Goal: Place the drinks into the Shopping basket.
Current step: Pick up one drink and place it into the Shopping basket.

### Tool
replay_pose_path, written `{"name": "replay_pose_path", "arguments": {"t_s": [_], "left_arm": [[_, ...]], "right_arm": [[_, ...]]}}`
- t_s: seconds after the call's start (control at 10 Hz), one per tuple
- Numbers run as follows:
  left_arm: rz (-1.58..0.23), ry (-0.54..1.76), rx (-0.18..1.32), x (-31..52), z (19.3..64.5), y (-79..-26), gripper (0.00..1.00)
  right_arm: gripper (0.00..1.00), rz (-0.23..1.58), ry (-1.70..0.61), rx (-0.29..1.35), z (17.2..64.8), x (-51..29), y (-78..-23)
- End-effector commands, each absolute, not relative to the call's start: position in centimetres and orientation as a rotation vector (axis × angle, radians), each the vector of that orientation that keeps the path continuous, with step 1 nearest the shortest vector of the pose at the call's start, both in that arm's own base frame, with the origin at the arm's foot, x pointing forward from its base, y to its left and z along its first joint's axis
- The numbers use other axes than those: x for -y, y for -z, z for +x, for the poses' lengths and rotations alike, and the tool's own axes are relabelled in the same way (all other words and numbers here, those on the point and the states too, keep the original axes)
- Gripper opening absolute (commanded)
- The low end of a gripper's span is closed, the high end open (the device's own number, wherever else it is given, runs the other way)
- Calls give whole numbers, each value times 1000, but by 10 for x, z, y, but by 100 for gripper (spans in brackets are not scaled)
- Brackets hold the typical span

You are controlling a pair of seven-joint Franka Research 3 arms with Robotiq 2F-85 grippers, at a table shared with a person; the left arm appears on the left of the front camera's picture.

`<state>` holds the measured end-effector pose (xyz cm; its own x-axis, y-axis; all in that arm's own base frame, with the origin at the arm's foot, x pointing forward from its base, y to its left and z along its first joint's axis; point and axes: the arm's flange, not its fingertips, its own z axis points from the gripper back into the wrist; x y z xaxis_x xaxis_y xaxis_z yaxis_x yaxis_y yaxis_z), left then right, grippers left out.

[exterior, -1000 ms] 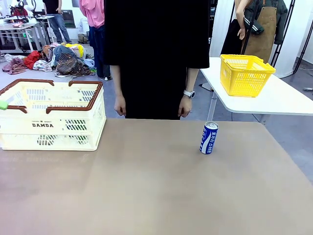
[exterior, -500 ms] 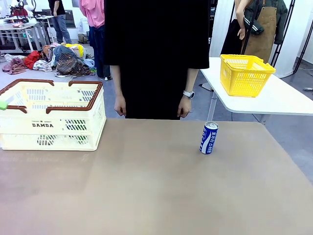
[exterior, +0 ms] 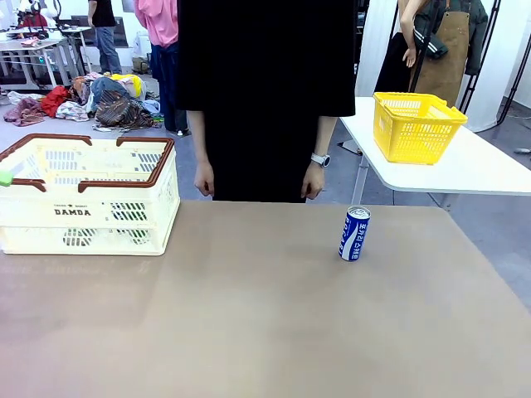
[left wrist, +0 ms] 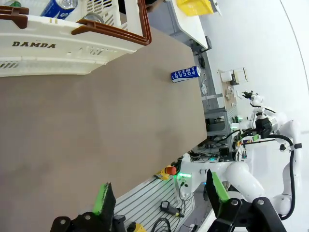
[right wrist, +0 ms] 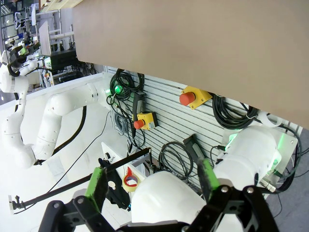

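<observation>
Left gripper (left wrist: 159, 193) is gaping wide w/ nothing betw. its green pads; right gripper (right wrist: 152, 186) is doing likewise, so both are empty. One Pocari Sweat can (exterior: 354, 234) is standing upright on the table (exterior: 249, 332), right of centre twd the far edge, well apart from the Shopping basket (exterior: 33, 224), which is sitting at the far left. The basket is already holding at least one blue can (left wrist: 60, 6), showing in the left wrist view. A person is standing behind the table, hands hanging down.

Handling, as a guess: thin metal, light-ish, smooth and prob. slippery, denting if squeezed hard. I'm judging a mid-body grip best, pads across the round wall, below the silver top.
</observation>
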<state>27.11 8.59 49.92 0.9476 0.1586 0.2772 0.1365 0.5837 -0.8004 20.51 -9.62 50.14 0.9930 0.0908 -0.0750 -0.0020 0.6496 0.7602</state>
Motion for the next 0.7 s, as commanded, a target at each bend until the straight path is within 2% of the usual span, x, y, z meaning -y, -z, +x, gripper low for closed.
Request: {"name": "replay_pose_path", "arguments": {"t_s": [0.0, 0.1, 0.3, 0.4, 0.6], "left_arm": [[-949, -10, 330, -88, 269, -498, 100], [-949, -10, 330, -88, 269, -498, 100], [-949, -10, 330, -88, 269, -498, 100], [-949, -10, 330, -88, 269, -498, 100], [-949, -10, 330, -88, 269, -498, 100]], "right_arm": [[100, 863, -53, -110, 205, 96, -501], [100, 734, -77, -215, 222, 65, -527], [100, 436, -159, -388, 286, -21, -569], [100, 349, -190, -442, 323, -60, -571], [100, 193, -244, -507, 367, -139, -552]]}}
